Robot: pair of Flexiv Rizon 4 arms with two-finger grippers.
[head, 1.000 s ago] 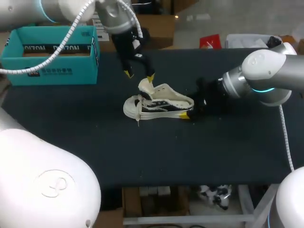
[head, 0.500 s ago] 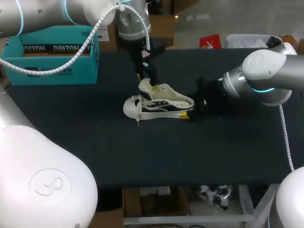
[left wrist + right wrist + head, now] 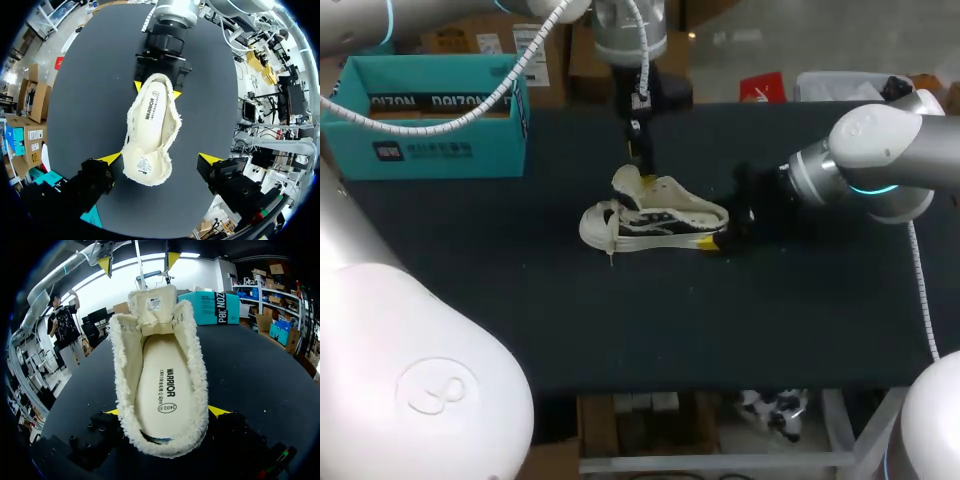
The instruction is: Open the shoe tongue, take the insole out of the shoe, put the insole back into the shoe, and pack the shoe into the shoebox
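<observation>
One shoe sits upright mid-worktop, tongue flipped up & insole inside; you've got the right gripper clamped on its heel from both sides. Your left gripper hangs over the tongue w/ fingers apart, gripping nothing. The teal shoebox stands well apart at the worktop's far left corner.

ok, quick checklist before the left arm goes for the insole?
1. Heel of shoe clamped by right gripper: ok.
2. The left gripper open, one finger on each side of the tongue: ok.
3. The tongue stands up, opening exposed: ok.
4. The insole lies flat inside shoe: ok.
5. The shoebox open on top, apart from shoe: ok. Empty inside: cannot tell.
</observation>
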